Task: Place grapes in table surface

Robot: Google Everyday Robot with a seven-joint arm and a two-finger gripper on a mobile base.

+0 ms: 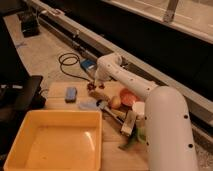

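At claw (95, 83): no grapes.

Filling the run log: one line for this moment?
gripper: at far table edge | table surface: holds blue block | yellow tray: near side

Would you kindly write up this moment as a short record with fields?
pincer: over the far edge of the table surface
fingertips: dark red, at the end of the pincer
blue block: left of the fingertips
yellow tray: near left
orange bowl: right of apple-like fruit
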